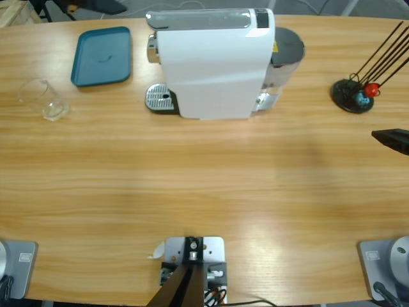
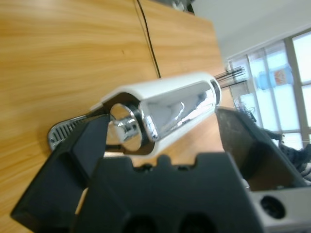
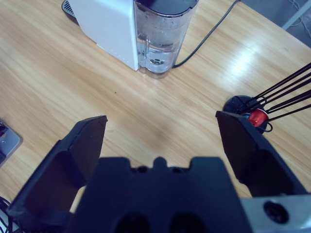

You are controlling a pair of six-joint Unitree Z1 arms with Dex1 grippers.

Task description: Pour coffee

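Observation:
A white coffee machine (image 1: pixel 214 61) stands at the back middle of the table, its metal drip tray (image 1: pixel 160 99) to its left. A clear glass tumbler (image 1: pixel 41 99) sits at the far left. No coffee shows in any view. My left gripper (image 2: pixel 160 121) is open and holds nothing; it looks along the machine's chrome spout (image 2: pixel 124 128) and drip tray (image 2: pixel 60 133). Its black tip shows at the top left edge of the high view. My right gripper (image 3: pixel 160 121) is open over bare table, and its black tip (image 1: pixel 386 137) enters at the right edge.
A teal tray (image 1: pixel 102 56) lies at the back left. A black capsule stand (image 1: pixel 353 94) with thin rods and a red capsule (image 3: pixel 257 117) is at the back right. The machine's water tank (image 3: pixel 160 41) and black cable (image 3: pixel 209 34) are at its right end.

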